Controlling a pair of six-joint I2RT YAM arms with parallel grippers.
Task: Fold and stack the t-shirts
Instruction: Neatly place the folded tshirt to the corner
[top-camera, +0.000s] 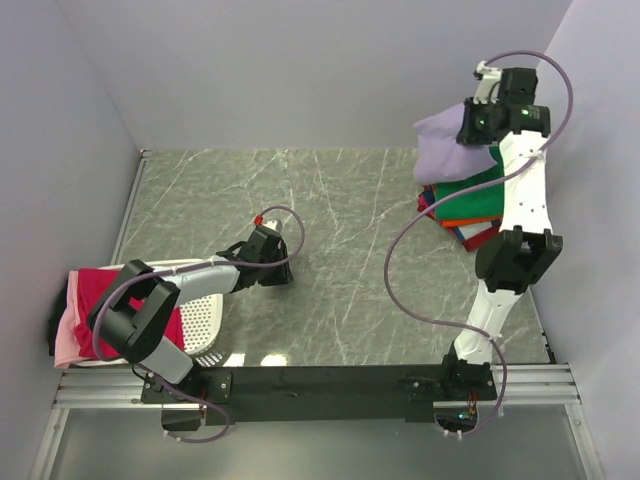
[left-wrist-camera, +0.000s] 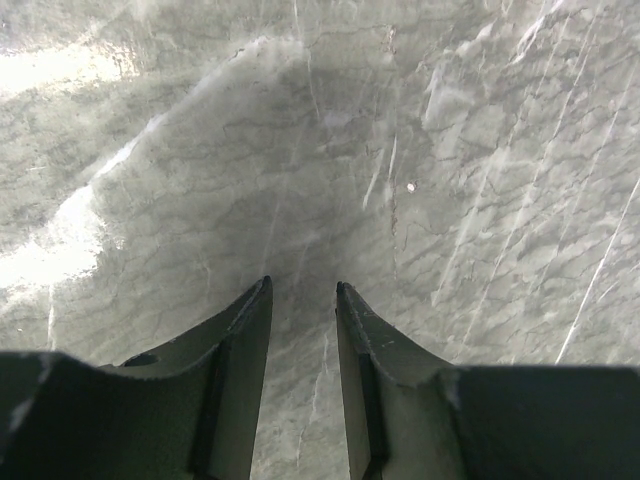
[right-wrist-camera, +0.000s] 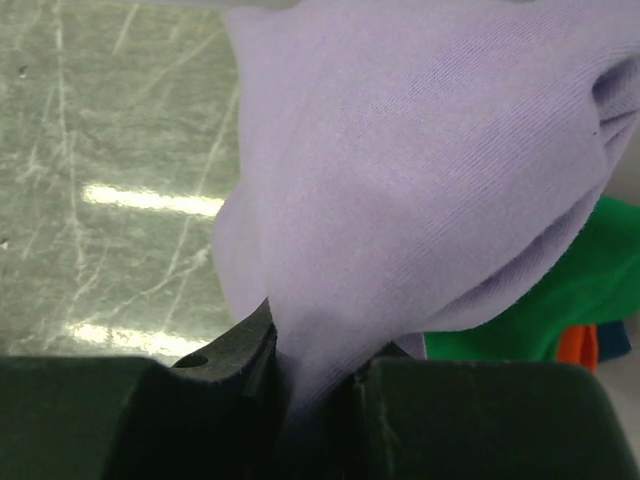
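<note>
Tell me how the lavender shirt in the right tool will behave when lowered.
Likely floppy, but the lavender shirt hangs folded from the right tool, so it should largely keep its fold. Probably light, since one pinch carries it. It may drag the green shirt atop the stack.

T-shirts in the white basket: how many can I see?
2: a magenta-red t-shirt and a pink t-shirt, both draped over the basket on its left side. More may be hidden beneath.
</note>
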